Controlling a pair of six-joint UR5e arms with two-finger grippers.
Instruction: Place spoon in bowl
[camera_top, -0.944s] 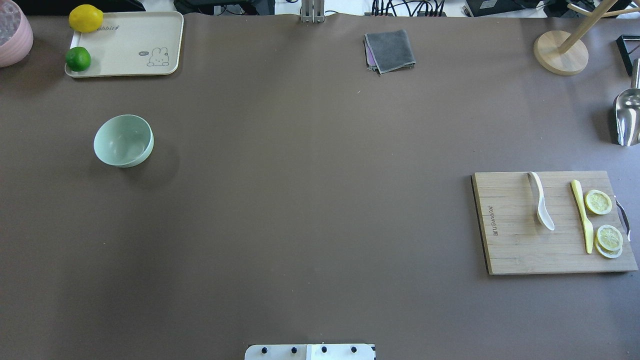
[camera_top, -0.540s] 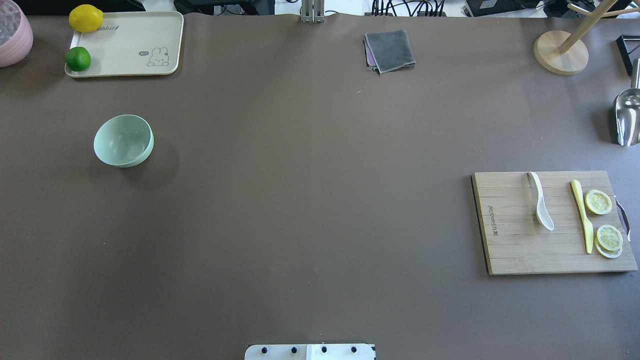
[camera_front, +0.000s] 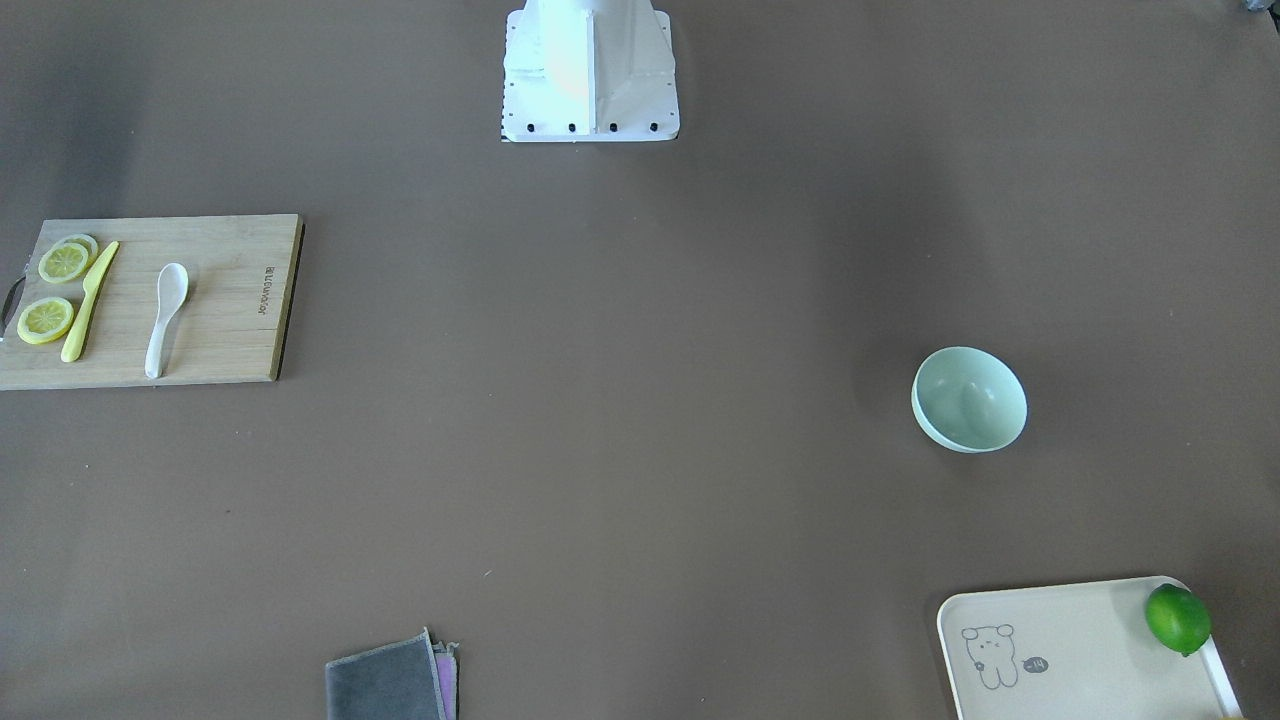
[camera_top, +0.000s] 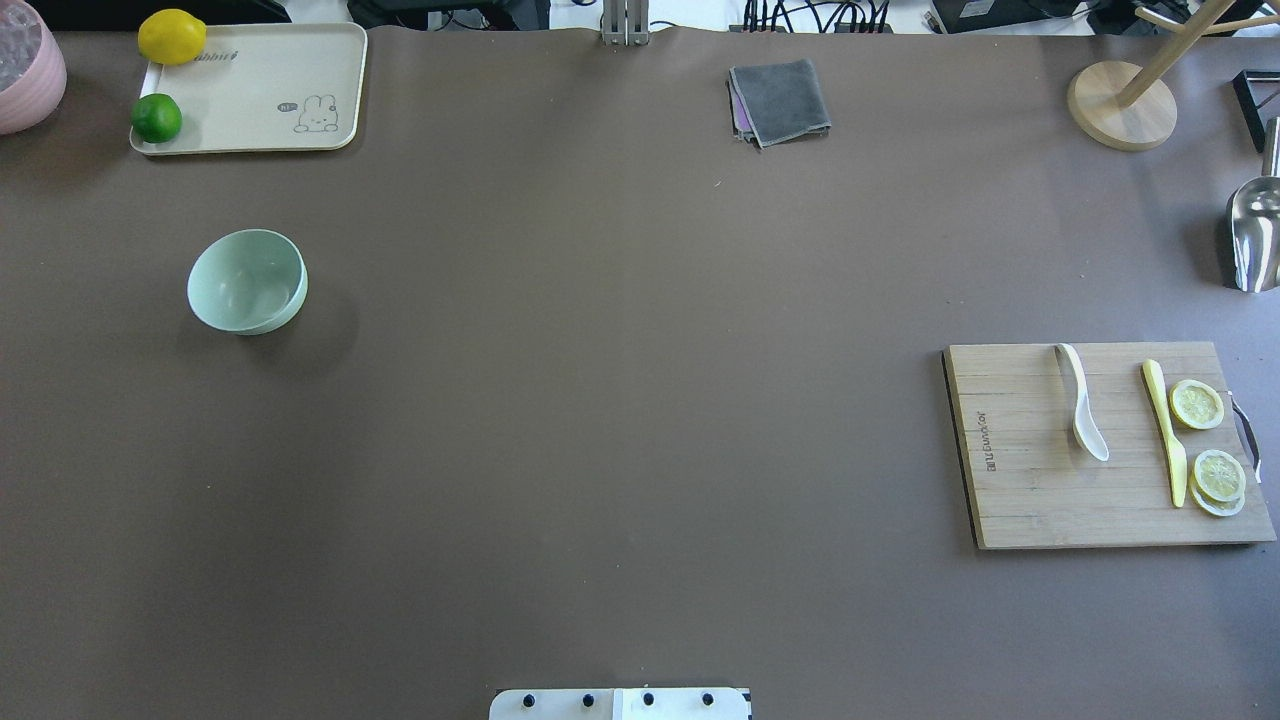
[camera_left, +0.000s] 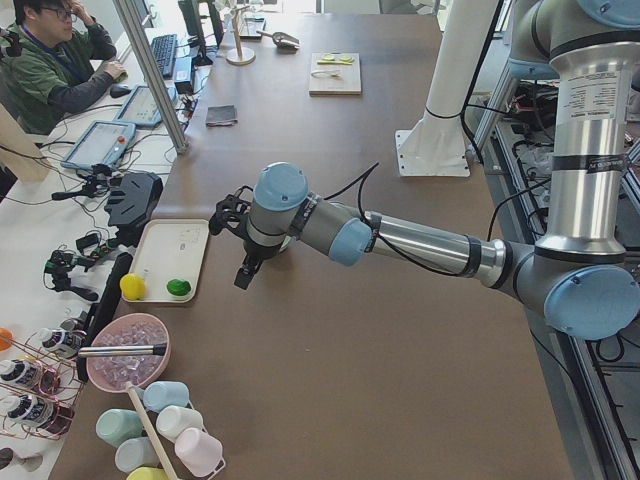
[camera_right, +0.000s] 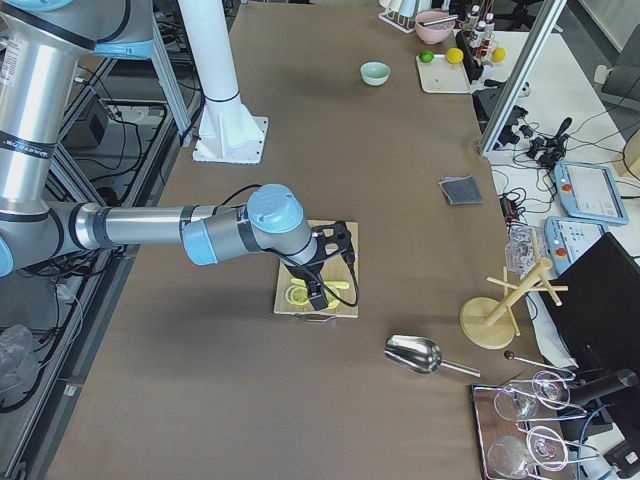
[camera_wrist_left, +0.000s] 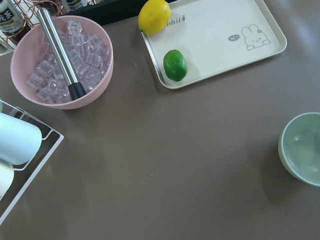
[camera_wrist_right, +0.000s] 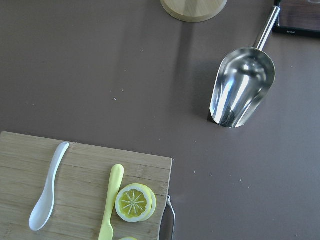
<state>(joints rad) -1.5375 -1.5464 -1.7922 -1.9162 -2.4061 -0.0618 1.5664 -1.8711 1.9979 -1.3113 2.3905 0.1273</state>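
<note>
Spoon (camera_top: 1082, 403) lies flat on the wooden cutting board (camera_top: 1020, 490). Its long axis runs roughly toward and away from the robot, a little slanted. The deep scoop points to the robot's side and the handle tip to the far edge of the board.

The right gripper (camera_right: 318, 297) hangs over this board, above the end that holds the lemon slices (camera_top: 1196, 404). Its fingers show only small and from the side, but they stand wide apart and hold nothing. Below them lies the yellow knife (camera_top: 1165, 430), parallel to the spoon. The spoon lies just beyond the knife, toward the table's middle, apart from both knife and slices. Outward from the board, on the bare table, a metal scoop (camera_wrist_right: 242, 87) lies on its side.

The left gripper (camera_left: 246, 272) hangs above the table at the other end, well apart from the spoon. Its fingers are parted wide too. Near it stands the bowl (camera_top: 247, 280), upright and with nothing in it. Farther out is the cream tray (camera_top: 260, 110) with a lime (camera_top: 156, 118) and a lemon (camera_top: 171, 36).
</note>
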